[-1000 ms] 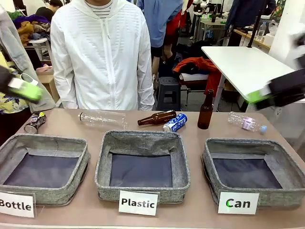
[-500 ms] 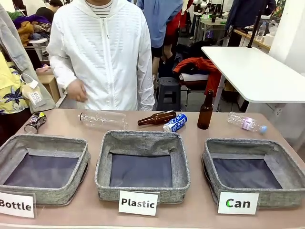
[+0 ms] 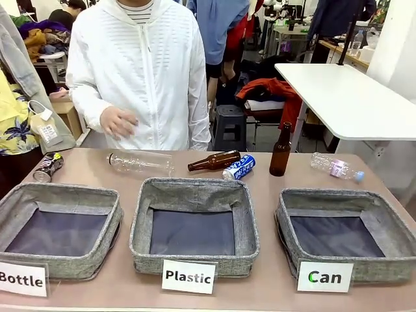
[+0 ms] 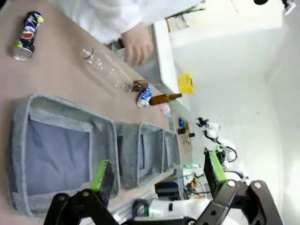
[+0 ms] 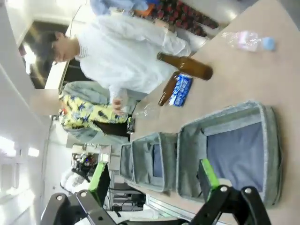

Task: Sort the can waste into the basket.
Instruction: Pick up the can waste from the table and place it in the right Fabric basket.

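Note:
The blue and white can (image 3: 238, 167) lies on its side at the table's far middle, next to a lying brown bottle; the wrist views show it too (image 4: 144, 97) (image 5: 180, 90). The crushed dark can (image 3: 47, 166) (image 4: 26, 29) lies at the far left corner. The basket labelled "Can" (image 3: 325, 195) (image 5: 269, 150) stands at the front right with nothing in it. My left gripper (image 4: 158, 172) hangs open high, short of the left basket. My right gripper (image 5: 153, 177) is open above the right side of the table. Neither holds anything.
A long clear bottle (image 3: 140, 161), a lying brown bottle (image 3: 214, 160), an upright brown bottle (image 3: 281, 151) and a small plastic bottle (image 3: 337, 168) line the far edge. The "Plastic" basket (image 3: 195, 188) and "Bottle" basket (image 3: 58, 192) stand beside the "Can" one. A person's hand (image 3: 118, 121) hovers over the clear bottle.
Both grippers, seen blurred at the front view's left and right edges a second ago, have pulled back out of it. The person's hand has come up in front of the body.

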You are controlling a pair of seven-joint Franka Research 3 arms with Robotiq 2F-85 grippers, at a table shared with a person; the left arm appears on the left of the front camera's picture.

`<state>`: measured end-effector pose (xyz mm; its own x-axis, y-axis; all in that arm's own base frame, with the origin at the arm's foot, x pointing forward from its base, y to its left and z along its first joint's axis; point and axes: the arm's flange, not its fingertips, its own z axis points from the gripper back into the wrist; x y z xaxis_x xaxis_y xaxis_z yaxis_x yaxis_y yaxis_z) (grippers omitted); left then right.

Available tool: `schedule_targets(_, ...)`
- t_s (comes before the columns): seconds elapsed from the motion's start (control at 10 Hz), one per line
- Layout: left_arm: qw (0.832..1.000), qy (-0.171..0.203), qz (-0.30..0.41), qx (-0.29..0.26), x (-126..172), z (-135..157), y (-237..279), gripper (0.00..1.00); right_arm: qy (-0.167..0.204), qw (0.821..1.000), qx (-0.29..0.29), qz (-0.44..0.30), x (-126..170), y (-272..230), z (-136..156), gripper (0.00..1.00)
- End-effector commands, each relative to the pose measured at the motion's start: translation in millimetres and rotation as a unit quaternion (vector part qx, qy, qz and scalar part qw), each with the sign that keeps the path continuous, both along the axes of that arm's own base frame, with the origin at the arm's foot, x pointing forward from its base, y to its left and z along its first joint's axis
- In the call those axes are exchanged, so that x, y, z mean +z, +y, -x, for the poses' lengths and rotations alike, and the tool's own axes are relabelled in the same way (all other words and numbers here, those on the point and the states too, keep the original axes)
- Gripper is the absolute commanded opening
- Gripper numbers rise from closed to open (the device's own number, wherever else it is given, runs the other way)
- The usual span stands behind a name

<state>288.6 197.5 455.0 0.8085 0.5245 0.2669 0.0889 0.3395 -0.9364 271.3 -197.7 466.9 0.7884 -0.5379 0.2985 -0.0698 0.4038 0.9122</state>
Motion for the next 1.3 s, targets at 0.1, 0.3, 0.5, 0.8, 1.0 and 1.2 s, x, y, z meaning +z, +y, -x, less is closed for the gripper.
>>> schedule_targets(0.1,0.999,-0.013,0.018,-0.034,-2,6,11,1.00,-0.026,1.000,0.014,-0.002,5,-1,5,1.00)
schedule_targets(0.3,0.999,-0.013,0.018,-0.034,-2,6,11,1.00,-0.008,0.998,0.037,0.051,21,23,-2,1.00)
schedule_targets(0.5,0.999,-0.013,0.018,-0.034,-2,6,11,1.00,0.023,0.980,0.077,0.184,61,95,-34,1.00)
schedule_targets(0.8,0.999,-0.013,0.018,-0.034,-2,6,11,1.00,0.022,0.917,0.203,0.342,97,205,-92,1.00)
schedule_targets(1.0,0.999,-0.013,0.018,-0.034,-2,6,11,1.00,0.041,0.863,0.241,0.442,96,275,-130,1.00)
schedule_targets(1.2,0.999,-0.013,0.018,-0.034,-2,6,11,1.00,0.032,0.822,0.271,0.499,79,327,-159,1.00)
